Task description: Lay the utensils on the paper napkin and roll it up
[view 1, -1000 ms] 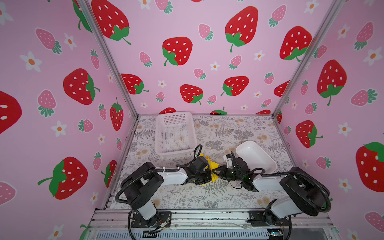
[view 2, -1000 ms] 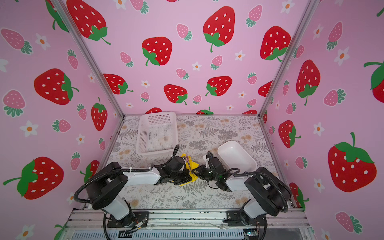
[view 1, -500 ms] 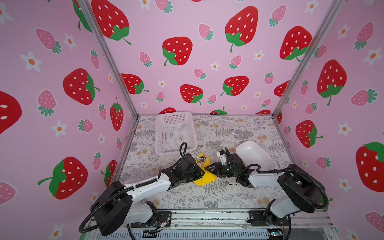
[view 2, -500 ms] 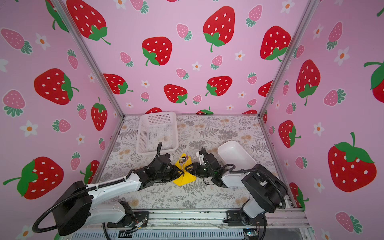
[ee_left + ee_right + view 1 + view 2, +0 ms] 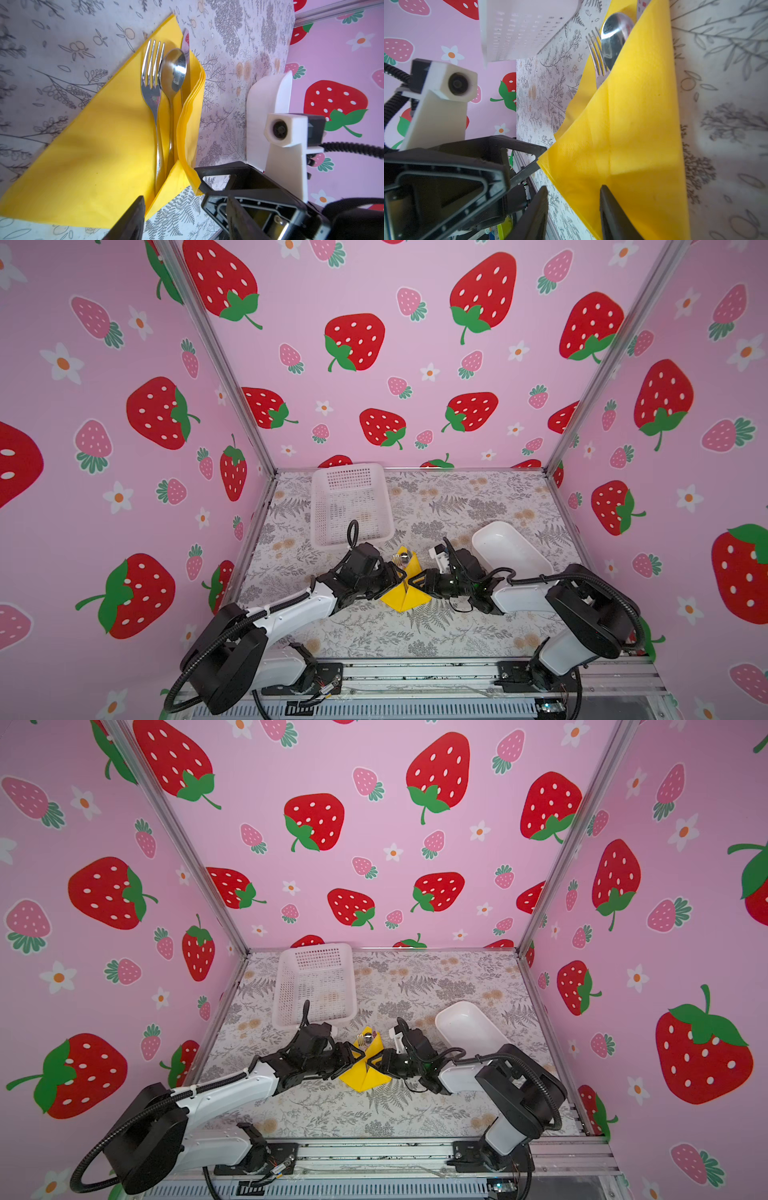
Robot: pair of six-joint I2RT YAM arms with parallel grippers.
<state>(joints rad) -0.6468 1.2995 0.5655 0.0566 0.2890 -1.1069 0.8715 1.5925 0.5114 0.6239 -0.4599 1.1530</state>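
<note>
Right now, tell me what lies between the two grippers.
The folded napkin holding the utensils lies between left gripper and right gripper, seen in both top views.

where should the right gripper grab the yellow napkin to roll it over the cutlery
Probably grip the bright yellow paper napkin by its raised flap, the layered fold standing up alongside the silver metal cutlery. Bring the right gripper in low from its own side, one finger under that edge: it is lifted off the floral table, while the wide part lies flat.
</note>
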